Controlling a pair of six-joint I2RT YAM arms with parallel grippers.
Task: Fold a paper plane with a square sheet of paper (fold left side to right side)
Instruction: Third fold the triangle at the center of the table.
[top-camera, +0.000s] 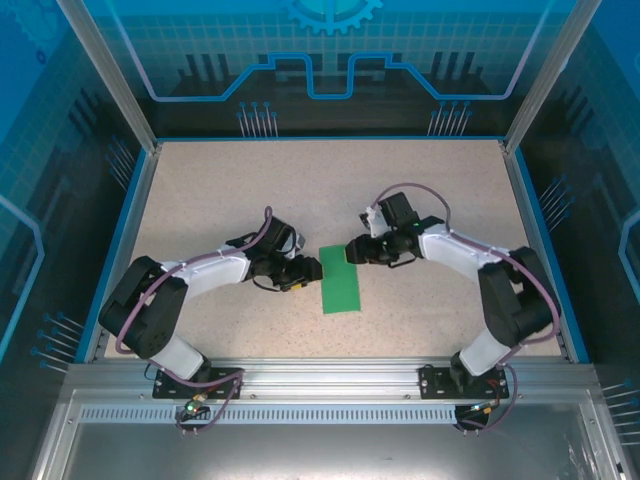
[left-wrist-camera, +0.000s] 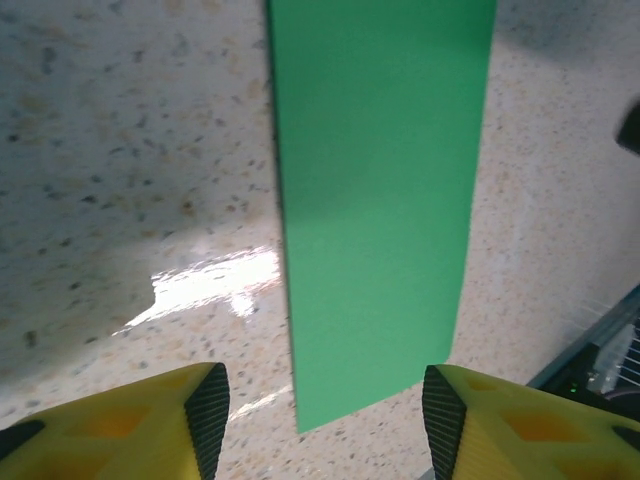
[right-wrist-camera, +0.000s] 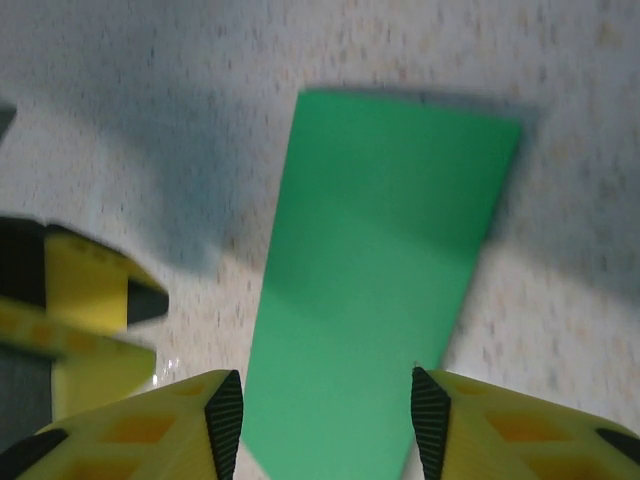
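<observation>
**Top view.** The sheet of paper (top-camera: 340, 281) lies flat on the speckled table (top-camera: 200, 190). It sits about midway between left and right, and somewhat closer to the near edge than to the far one. It is bright green and plain, a narrow rectangle with its long sides running near to far. We cannot tell whether it is one layer or two.

**Left gripper** (top-camera: 308, 271). The arm reaches in from the near left, low over the table. Its tip is at the paper's left long edge, in the far half. From above we cannot tell whether it touches the paper.

In the left wrist view the two yellow fingers (left-wrist-camera: 150, 425), with black ribbed pads, stand apart at a middling width. The strip's short end lies on the table beneath that gap. Nothing is clamped, and the paper lies flat with no lifted edge.

**Right gripper** (top-camera: 352, 250). The arm comes in from the near right, and its tip is at the far end of the paper, by the far right corner.

The right wrist view is slightly blurred. Its fingers (right-wrist-camera: 520, 425) also stand apart at a middling width, with the green strip on the table between them, not gripped. The left gripper's yellow fingertips show at the left of that view, just beside the strip's long edge.

The two tips are near each other but not touching, with the far part of the paper between them.
</observation>
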